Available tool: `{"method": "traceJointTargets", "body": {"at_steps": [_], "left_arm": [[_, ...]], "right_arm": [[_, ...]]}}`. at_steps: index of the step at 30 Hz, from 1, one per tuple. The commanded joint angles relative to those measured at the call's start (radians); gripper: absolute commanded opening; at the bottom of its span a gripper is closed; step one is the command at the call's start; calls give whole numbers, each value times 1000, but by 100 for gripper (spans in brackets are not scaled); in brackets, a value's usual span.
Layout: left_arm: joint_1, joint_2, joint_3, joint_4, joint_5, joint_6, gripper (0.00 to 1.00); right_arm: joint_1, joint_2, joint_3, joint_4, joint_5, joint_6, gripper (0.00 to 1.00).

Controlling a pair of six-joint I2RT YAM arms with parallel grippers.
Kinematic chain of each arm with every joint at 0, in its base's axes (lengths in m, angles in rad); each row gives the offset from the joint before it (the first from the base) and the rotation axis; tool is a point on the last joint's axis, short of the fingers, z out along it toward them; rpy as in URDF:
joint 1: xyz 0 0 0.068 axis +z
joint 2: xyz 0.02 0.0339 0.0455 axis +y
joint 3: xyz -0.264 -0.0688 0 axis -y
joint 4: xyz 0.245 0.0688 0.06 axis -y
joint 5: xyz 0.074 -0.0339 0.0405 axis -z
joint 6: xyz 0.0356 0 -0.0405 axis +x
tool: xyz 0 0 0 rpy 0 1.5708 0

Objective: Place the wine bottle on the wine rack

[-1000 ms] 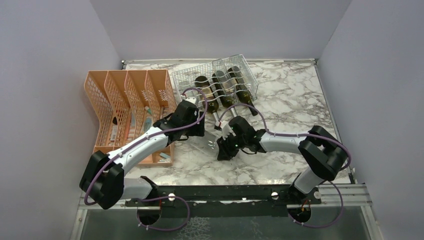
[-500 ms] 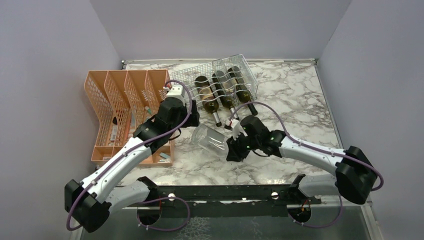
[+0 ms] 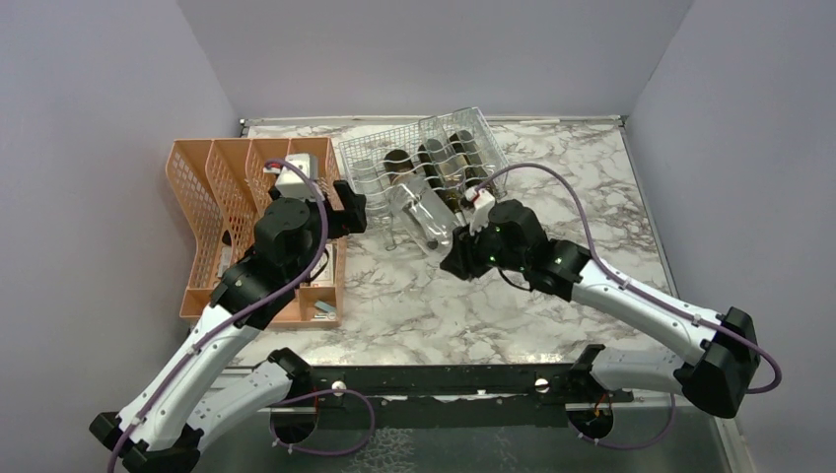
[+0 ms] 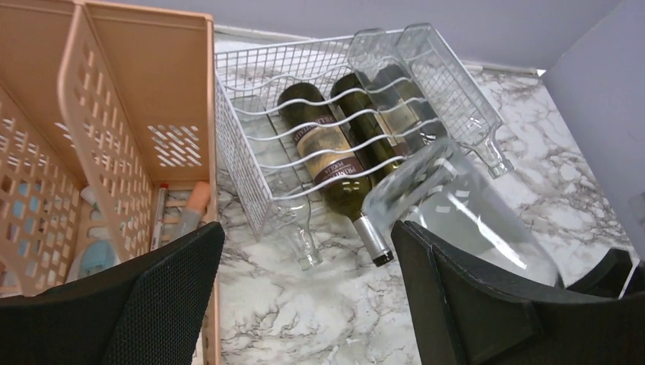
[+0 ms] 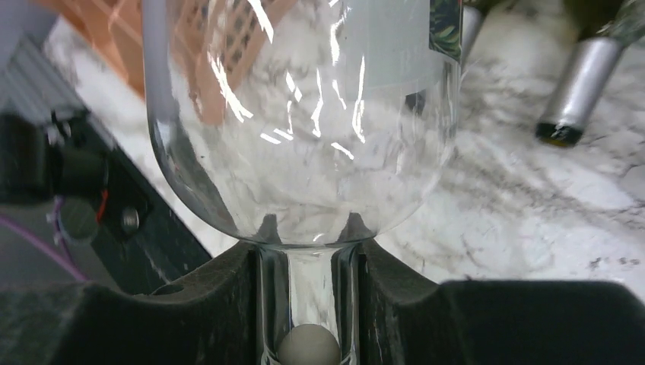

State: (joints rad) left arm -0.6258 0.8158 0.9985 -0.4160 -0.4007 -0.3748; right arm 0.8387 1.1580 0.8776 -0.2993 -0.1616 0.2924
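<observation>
A clear glass wine bottle hangs tilted in the air just in front of the white wire wine rack, base toward the rack. My right gripper is shut on its neck; in the right wrist view the neck sits between the black fingers under the bottle's wide shoulder. My left gripper is open and empty, left of the bottle and apart from it. From the left wrist, the bottle shows beside the right finger, with the rack beyond.
Dark labelled bottles and clear ones lie in the rack's cradles, necks pointing at me. An orange mesh file organiser with pens stands left of the rack, close to my left arm. Marble tabletop lies to the right.
My right gripper has carried the clear bottle up and back toward the rack. My left gripper has opened, let go of the bottle and pulled away left toward the orange organiser.
</observation>
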Motion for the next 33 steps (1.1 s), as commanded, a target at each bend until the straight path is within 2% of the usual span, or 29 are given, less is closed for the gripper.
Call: {"method": "traceJointTargets", "body": {"at_steps": [1, 9, 16, 28, 33], "left_arm": [[0, -60, 28, -15, -59, 52, 90], [-1, -69, 48, -87, 25, 27, 97], [0, -43, 64, -164, 114, 46, 99], [0, -64, 40, -163, 105, 80, 99], [0, -45, 43, -157, 98, 73, 99]], "right_arm": [[0, 44, 202, 198, 235, 102, 1], [-1, 328, 479, 126, 374, 96, 1], [-26, 553, 700, 50, 408, 113, 1], [-97, 750, 918, -65, 384, 79, 2], [-121, 815, 986, -94, 340, 45, 6]]}}
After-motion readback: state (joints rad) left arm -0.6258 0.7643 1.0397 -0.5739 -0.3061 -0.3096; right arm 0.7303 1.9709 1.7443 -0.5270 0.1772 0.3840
